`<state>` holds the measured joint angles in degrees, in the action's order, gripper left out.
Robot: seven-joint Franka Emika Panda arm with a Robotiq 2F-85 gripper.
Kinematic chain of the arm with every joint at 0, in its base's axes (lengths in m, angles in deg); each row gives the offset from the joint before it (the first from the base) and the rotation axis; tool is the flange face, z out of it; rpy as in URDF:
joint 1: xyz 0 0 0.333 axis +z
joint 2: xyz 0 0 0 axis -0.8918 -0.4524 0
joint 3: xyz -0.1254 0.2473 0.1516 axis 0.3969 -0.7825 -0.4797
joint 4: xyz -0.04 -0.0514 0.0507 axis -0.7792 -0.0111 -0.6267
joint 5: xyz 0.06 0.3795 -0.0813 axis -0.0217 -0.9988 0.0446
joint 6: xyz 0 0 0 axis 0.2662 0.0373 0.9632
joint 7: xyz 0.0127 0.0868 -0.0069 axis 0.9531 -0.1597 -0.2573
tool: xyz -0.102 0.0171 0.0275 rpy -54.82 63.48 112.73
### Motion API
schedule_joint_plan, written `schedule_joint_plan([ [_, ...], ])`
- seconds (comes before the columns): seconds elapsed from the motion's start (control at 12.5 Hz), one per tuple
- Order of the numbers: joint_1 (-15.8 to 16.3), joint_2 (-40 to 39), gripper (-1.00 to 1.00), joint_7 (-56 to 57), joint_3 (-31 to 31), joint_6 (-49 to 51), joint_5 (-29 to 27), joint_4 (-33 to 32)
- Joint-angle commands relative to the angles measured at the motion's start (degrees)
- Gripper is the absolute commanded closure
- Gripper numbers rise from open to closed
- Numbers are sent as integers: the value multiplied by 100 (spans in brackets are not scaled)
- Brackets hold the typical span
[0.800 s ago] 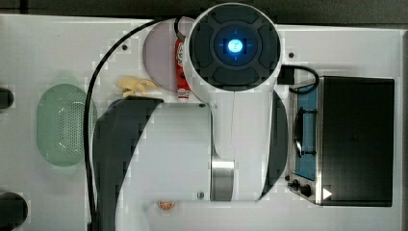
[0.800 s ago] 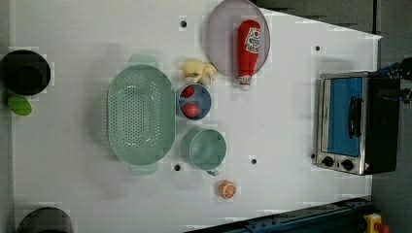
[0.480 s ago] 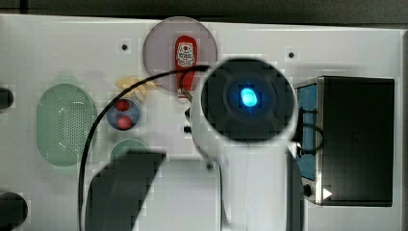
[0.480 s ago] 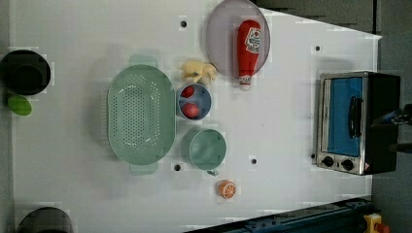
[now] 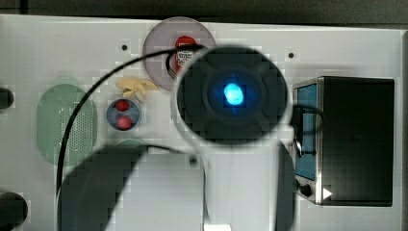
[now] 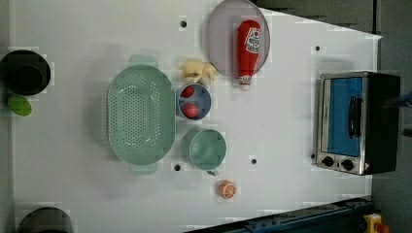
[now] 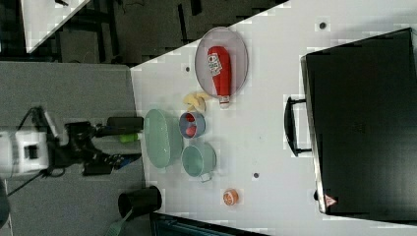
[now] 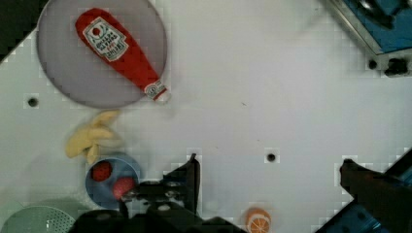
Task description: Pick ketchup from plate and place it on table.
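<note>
Ketchup (image 6: 248, 46) lying on plate (image 6: 221, 43), cap past rim over desk (image 6: 291, 121); end effector (image 8: 269, 187) wide, well apart.

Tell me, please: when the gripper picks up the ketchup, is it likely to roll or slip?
The ketchup lies on its side on the plate, cap past the rim, so a nudge may roll it. Its tapered, smooth-looking body could slip from a grasp near the cap; the wide labelled middle seems safer. It is probably light plastic.
</note>
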<state>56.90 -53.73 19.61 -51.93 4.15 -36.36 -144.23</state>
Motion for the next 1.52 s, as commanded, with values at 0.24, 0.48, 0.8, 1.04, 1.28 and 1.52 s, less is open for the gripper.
schedule_joint_plan([
  [0.24, 55, -1176, -100, 792, -246, -796, -10, -179],
  [0.48, 142, -1862, -100, 1730, -276, -1330, -6, -172],
  [0.8, 251, -2750, -100, 2734, -293, -2352, 126, -150],
  [1.04, 396, -3398, -100, 2829, -292, -3244, 619, -21],
  [1.28, 472, -3979, -100, 2853, -291, -4012, 1182, 276],
  [1.52, 483, -4469, -100, 2853, -271, -4459, 1416, 472],
])
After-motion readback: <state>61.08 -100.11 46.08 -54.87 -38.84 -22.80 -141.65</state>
